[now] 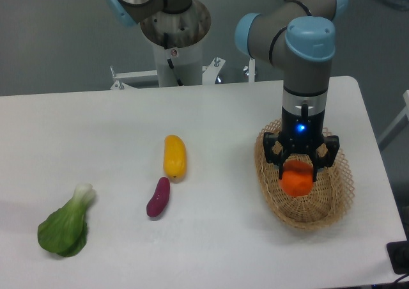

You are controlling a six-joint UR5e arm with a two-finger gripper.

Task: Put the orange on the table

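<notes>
The orange is a small round orange-red fruit held between the fingers of my gripper, inside the oval wicker basket at the right of the white table. The gripper points straight down and is shut on the orange. I cannot tell whether the orange touches the basket floor or hangs just above it.
A yellow-orange oblong vegetable and a purple sweet potato lie at mid-table. A green bok choy lies at the front left. The robot base stands behind the table's far edge.
</notes>
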